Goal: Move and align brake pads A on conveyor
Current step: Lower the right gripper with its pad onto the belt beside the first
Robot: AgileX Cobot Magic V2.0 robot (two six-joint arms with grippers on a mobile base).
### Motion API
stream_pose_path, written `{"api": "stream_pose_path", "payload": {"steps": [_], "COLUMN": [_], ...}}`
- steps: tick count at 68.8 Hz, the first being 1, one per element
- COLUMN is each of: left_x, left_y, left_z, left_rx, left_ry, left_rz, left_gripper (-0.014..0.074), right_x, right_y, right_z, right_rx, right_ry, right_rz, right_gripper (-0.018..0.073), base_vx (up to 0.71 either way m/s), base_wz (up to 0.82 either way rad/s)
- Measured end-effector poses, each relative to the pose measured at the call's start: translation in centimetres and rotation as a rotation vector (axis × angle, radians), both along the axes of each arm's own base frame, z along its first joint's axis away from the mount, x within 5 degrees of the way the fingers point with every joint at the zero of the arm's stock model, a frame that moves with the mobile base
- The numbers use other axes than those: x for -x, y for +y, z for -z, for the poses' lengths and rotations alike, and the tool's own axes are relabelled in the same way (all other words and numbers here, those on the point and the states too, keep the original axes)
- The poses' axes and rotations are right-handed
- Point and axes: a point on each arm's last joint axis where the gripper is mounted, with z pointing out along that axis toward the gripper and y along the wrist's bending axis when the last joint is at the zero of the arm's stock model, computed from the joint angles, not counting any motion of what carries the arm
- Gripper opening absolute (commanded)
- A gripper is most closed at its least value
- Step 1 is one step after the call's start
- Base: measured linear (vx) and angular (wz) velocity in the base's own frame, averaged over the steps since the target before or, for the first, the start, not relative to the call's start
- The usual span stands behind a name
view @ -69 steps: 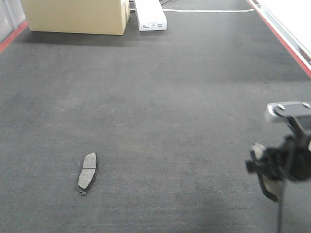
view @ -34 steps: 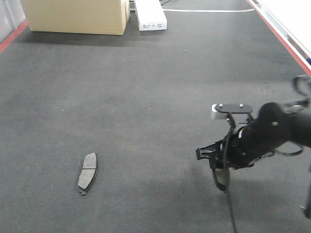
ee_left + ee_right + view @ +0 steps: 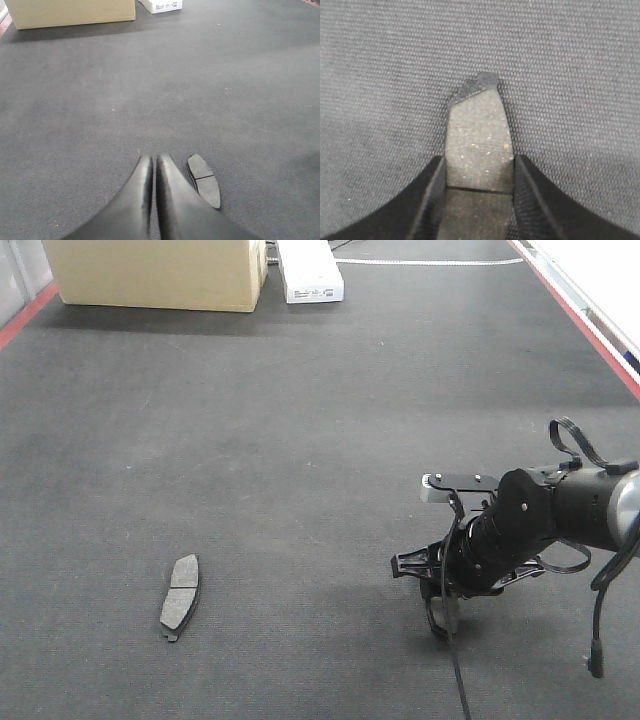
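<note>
On the conveyor (image 3: pixel 300 440), the right pincer (image 3: pixel 480 161) grips one brake pad (image 3: pixel 479 127) while a second pad (image 3: pixel 180 596) lies flat, well apart to the left.

The right arm (image 3: pixel 540 520) comes in from the right edge of the front view with its pincer pointing down. The brake pad is clamped between both fingers and hangs low over the belt; whether its lower end touches the felt cannot be told. The second pad lies lengthwise, with a groove across its middle. It also shows just beside the left pincer (image 3: pixel 154 157), whose fingers are pressed together on nothing. At the belt's far end stand a cardboard box (image 3: pixel 155 275) and a white box (image 3: pixel 310 275), and a red strip (image 3: pixel 30 310) runs along the left side.
</note>
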Motion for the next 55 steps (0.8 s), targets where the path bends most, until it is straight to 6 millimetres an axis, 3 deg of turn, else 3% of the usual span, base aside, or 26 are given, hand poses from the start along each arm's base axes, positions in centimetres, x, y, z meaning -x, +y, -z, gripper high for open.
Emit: {"api": "stream_pose_path", "payload": {"steps": [32, 55], "left_x": [0.0, 0.0], "left_y": [0.0, 0.0], "left_z": [0.0, 0.0], "left_rx": [0.0, 0.0], "left_ry": [0.0, 0.0], "left_rz": [0.0, 0.0], "left_gripper": [-0.0006, -0.0006], "right_x": [-0.03, -0.07], "right_y": [0.01, 0.02], "right_z": [-0.01, -0.82], "right_rx": [-0.001, -0.01], "right_ry": [-0.003, -0.029], "right_rz": [0.0, 0.001], "right_gripper": [0.0363, 0.0405], "base_vx": [0.0, 0.0], "base_wz": [0.0, 0.0]}}
